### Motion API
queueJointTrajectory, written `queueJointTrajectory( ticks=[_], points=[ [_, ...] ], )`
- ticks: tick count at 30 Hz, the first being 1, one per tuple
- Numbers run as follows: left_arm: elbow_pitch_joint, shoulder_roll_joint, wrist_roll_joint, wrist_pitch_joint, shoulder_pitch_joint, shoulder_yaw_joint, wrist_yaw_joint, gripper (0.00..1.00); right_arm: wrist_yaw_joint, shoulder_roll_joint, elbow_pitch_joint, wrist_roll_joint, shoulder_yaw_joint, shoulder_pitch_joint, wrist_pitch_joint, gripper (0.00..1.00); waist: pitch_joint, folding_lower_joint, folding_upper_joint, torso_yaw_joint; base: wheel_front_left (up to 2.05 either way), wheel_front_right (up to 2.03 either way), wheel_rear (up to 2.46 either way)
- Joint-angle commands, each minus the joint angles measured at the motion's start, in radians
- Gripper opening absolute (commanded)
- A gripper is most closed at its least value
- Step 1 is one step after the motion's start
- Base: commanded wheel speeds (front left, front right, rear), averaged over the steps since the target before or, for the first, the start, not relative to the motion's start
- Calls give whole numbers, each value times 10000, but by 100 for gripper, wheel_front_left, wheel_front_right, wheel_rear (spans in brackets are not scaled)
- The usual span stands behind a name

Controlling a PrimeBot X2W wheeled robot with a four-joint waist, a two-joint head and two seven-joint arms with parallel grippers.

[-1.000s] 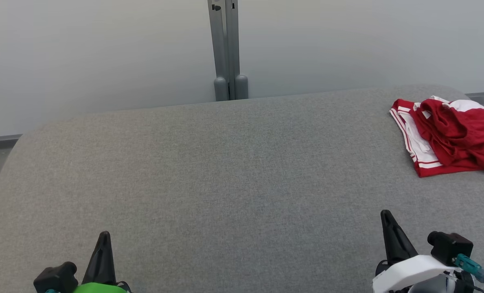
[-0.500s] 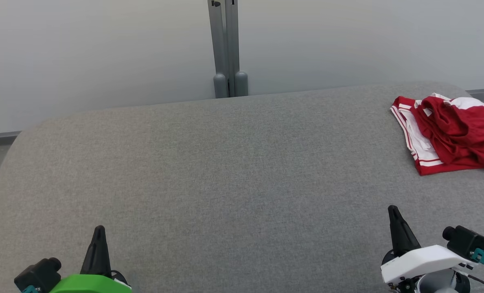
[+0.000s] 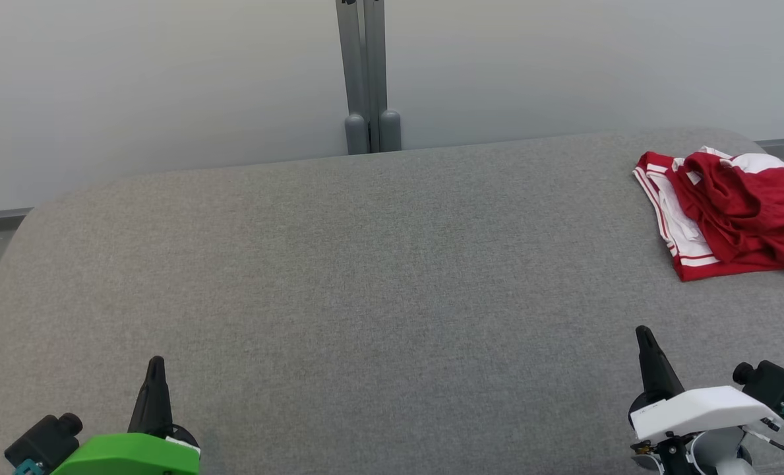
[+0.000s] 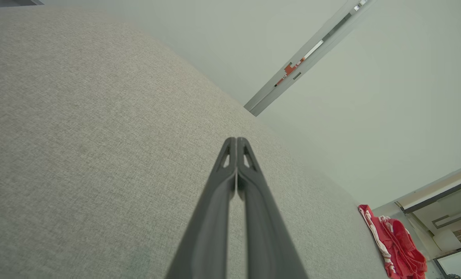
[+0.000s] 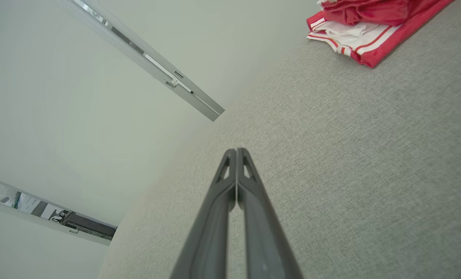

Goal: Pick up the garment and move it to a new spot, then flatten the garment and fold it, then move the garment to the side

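Observation:
A red garment [image 3: 728,211] with white stripes lies crumpled at the far right of the grey cloth-covered table [image 3: 378,284]; it also appears as a red garment [image 4: 395,244] in the left wrist view and as a red garment [image 5: 370,23] in the right wrist view. My left gripper [image 3: 155,361] sits at the lower left, shut and empty, far from the cloth. My right gripper [image 3: 642,330] is at the lower right, shut and empty, a short way in front of the garment. Both wrist views show the fingers pressed together: left gripper [image 4: 237,138], right gripper [image 5: 236,149].
A grey vertical post [image 3: 366,72] stands behind the table's far edge against a pale wall. The table's far corners are rounded. The garment reaches the right edge of the head view.
The left gripper has drifted slightly left and the right gripper slightly right, both a little higher in view. The whole scene has shifted a bit, so the head camera has moved. The garment lies unchanged.

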Motion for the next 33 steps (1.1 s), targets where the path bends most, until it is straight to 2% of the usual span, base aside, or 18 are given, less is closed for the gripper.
queueJointTrajectory(
  ticks=[1, 33],
  points=[
    [-98, 39, -333, 79, -368, 64, -42, 0, -3, -25, -146, 320, -65, -306, 98, 0, 11, 0, 0, 0, 0, 0, 0],
    [-21, -6, -3865, 946, -859, 356, -162, 0, -6, 19, -151, 3755, -549, -668, 1047, 0, 262, 0, 0, -10, 0, 0, 0]
  ],
)
